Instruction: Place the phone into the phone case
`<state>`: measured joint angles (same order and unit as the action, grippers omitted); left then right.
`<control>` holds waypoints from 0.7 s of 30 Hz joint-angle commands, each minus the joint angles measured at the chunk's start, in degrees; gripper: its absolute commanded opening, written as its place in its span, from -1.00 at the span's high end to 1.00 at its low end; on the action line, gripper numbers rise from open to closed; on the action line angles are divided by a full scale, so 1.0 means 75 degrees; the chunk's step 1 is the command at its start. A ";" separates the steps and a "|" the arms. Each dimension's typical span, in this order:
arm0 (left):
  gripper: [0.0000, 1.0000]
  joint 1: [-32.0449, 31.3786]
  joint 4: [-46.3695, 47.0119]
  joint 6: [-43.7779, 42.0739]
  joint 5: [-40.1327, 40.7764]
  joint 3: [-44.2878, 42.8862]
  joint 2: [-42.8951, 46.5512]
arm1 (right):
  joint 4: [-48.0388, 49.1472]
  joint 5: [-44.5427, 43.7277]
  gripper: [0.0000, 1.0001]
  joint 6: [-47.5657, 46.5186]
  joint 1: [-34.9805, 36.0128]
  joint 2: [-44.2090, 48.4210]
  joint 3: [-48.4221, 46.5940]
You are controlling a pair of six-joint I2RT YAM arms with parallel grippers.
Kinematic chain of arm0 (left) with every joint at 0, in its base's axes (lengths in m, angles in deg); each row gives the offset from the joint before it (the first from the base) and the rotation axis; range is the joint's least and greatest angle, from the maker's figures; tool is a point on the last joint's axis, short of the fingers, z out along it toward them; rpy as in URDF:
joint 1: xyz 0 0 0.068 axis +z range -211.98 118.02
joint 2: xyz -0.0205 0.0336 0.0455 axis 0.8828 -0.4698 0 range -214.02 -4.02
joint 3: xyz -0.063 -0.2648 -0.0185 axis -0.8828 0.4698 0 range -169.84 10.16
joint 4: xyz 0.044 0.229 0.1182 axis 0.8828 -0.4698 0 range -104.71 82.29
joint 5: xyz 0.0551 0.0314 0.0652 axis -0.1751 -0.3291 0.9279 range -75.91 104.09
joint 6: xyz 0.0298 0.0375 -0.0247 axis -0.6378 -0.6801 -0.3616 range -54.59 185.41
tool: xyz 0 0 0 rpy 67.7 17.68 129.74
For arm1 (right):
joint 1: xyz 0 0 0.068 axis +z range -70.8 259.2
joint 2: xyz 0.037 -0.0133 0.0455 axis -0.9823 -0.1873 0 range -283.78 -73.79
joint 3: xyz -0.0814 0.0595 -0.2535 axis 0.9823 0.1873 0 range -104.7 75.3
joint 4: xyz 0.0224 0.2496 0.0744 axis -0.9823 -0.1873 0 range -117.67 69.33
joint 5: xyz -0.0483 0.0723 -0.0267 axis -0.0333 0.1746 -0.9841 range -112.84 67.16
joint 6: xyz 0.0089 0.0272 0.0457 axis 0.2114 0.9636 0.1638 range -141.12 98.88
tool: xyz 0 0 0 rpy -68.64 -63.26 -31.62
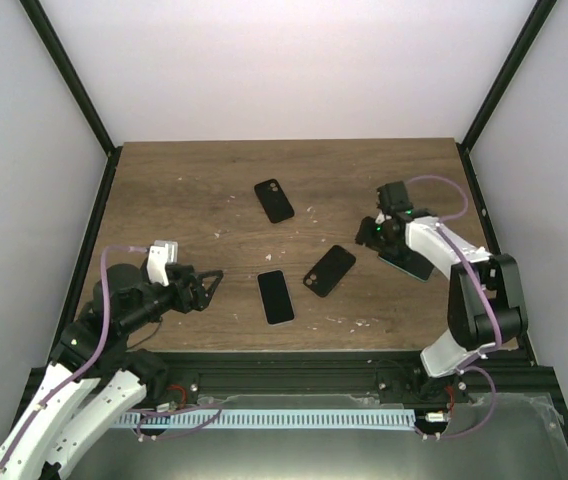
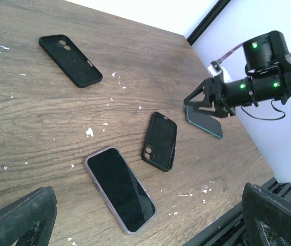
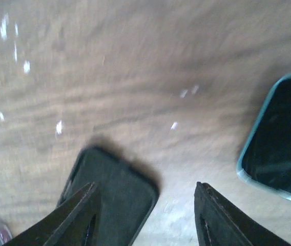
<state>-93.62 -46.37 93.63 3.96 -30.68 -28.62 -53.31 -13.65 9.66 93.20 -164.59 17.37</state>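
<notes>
The phone (image 1: 275, 297) lies flat, screen up, near the table's front middle. In the left wrist view the phone (image 2: 120, 189) shows a pale lavender-grey rim along its edges that is its own frame; the phone is in no case. My left gripper (image 1: 209, 285) hovers just left of the phone, open and empty, with its fingers (image 2: 22, 218) at the frame's lower corners. My right gripper (image 1: 376, 232) is at the right, low over the table, open with nothing between its fingertips (image 3: 90, 192).
One black cover (image 1: 274, 200) lies at the back centre, also seen as the black cover (image 2: 71, 60). Another black cover (image 1: 329, 270) lies right of the phone, under my right gripper's view (image 3: 115, 200). A teal-rimmed dark slab (image 1: 409, 263) lies beneath the right arm (image 3: 284, 148).
</notes>
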 commanded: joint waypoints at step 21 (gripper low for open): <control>-1.00 0.0010 -0.0019 -0.0097 -0.0003 -0.0089 0.0071 | 0.1698 -0.0413 -0.07 -0.0210 -0.1808 -0.1930 -0.1038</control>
<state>-93.62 -46.39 93.63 3.94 -30.68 -28.60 -41.45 -17.12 8.07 80.42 -178.03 10.81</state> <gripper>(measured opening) 0.999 0.543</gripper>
